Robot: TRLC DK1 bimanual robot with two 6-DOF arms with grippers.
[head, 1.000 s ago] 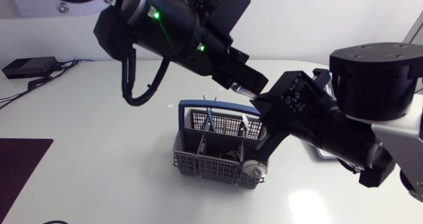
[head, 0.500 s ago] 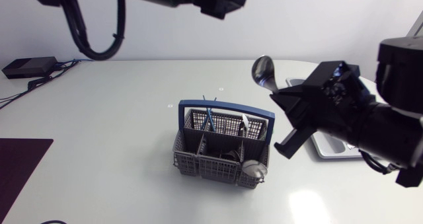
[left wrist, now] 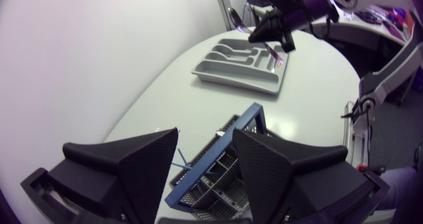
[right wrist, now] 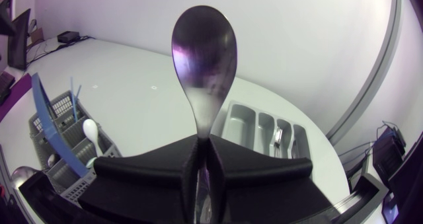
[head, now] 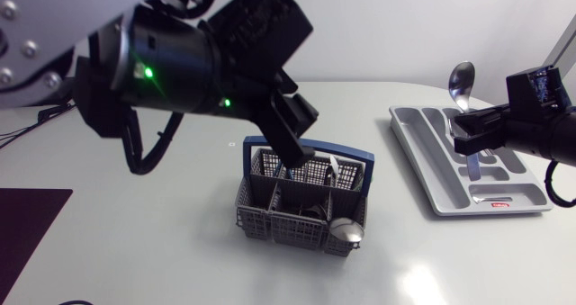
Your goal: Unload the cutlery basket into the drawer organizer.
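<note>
No legible text, numbers or signs in any view, small red-and-white sticker point(head: 494, 200) on the near rim of the grey drawer organizer point(head: 421, 152), its print too small to read

Spoon point(right wrist: 203, 59) handle sticking out below right pincer point(right wrist: 203, 151), basket point(head: 297, 224) rear obsc. by left arm point(head: 180, 62)
</note>
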